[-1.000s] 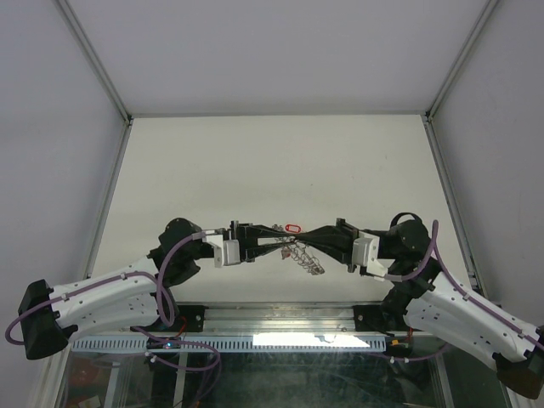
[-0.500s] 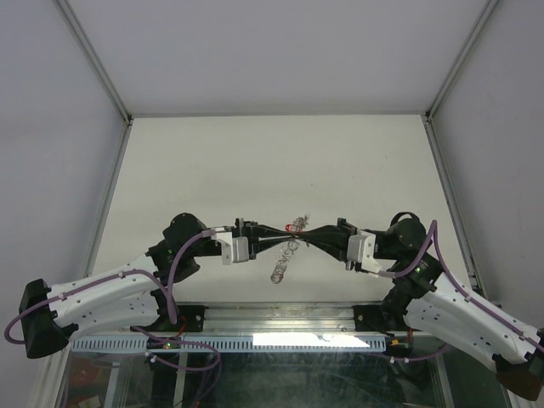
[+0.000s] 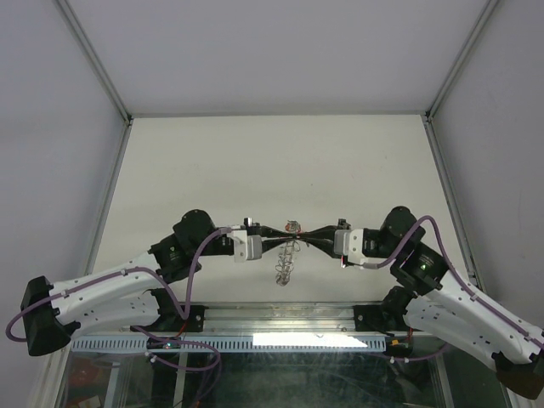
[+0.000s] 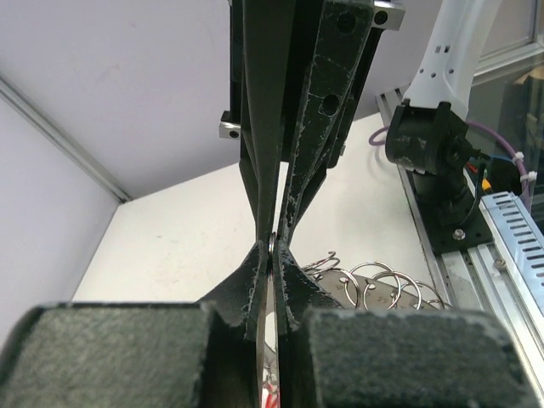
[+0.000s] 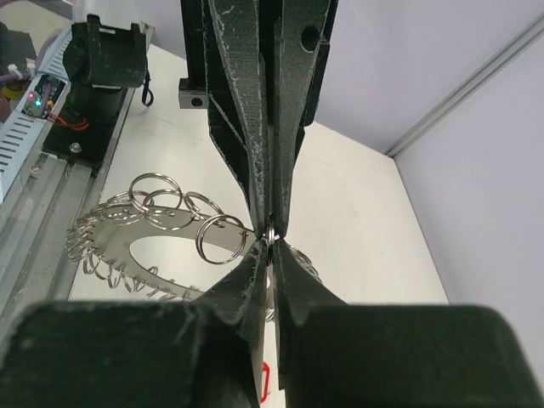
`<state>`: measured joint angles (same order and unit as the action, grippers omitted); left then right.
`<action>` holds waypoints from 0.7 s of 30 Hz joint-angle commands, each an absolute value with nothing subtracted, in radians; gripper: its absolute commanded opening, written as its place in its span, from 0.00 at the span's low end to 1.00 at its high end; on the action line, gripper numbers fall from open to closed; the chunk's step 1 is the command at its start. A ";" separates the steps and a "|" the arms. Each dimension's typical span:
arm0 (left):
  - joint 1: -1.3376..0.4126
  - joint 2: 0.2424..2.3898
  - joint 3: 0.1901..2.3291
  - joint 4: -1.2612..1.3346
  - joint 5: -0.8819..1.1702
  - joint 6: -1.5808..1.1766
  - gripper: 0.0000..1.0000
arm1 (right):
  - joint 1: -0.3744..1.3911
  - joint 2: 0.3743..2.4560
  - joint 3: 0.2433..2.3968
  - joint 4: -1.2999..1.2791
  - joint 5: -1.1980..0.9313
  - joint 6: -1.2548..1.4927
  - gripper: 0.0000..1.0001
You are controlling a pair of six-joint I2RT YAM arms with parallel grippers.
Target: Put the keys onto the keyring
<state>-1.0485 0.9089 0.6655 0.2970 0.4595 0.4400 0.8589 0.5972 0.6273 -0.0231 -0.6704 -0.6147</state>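
Keyring (image 3: 286, 259) hangs above the table (image 3: 255, 161) from the left gripper (image 3: 287, 231), clamped on its thin metal, so the right gripper (image 3: 303, 232), meeting it tip to tip at the same ringed piece, can seemingly grip it too.

— Where does the overview sit?
— High, above and behind the near edge of the table (image 3: 255, 161). It faces down and towards the far wall (image 3: 272, 51) and takes in the whole surface from well off.
— And the wrist cameras?
— Very close. The left one looks rightward along the left gripper (image 4: 270, 248), on to the right arm's base (image 4: 429, 140). The right one looks leftward along the right gripper (image 5: 270, 234), on to the left arm's base (image 5: 106, 55).
— What do they share?
— All three catch the spot where the fingertips meet, and the keyring (image 5: 144, 229) beside it. The two wrist views face each other.
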 commanded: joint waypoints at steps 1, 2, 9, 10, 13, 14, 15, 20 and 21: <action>-1.048 0.937 0.714 0.241 0.367 0.486 0.00 | 0.879 0.602 0.705 -0.031 -0.711 -0.613 0.09; -1.048 0.937 0.713 0.236 0.364 0.489 0.00 | 0.879 0.606 0.707 -0.043 -0.707 -0.611 0.09; -1.048 0.953 0.722 0.209 0.359 0.495 0.00 | 0.879 0.651 0.719 -0.092 -0.687 -0.592 0.08; -1.048 0.956 0.726 0.201 0.359 0.497 0.00 | 0.878 0.659 0.721 -0.097 -0.687 -0.591 0.08; -1.048 0.964 0.735 0.183 0.359 0.503 0.00 | 0.878 0.673 0.725 -0.101 -0.689 -0.590 0.00; -1.048 0.965 0.737 0.178 0.359 0.504 0.00 | 0.879 0.676 0.727 -0.103 -0.692 -0.592 0.00; -1.048 0.966 0.740 0.176 0.359 0.506 0.00 | 0.879 0.680 0.730 -0.107 -0.693 -0.593 0.00; -1.048 0.943 0.737 0.206 0.353 0.485 0.01 | 0.879 0.670 0.716 -0.089 -0.693 -0.579 0.00; -1.048 0.930 0.728 0.229 0.348 0.475 0.08 | 0.879 0.663 0.707 -0.070 -0.689 -0.567 0.00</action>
<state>-1.0477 0.9543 0.6857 0.1337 0.3985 0.4858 0.8593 0.6857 0.6636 -0.1944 -0.6235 -0.6029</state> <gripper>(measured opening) 0.010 0.009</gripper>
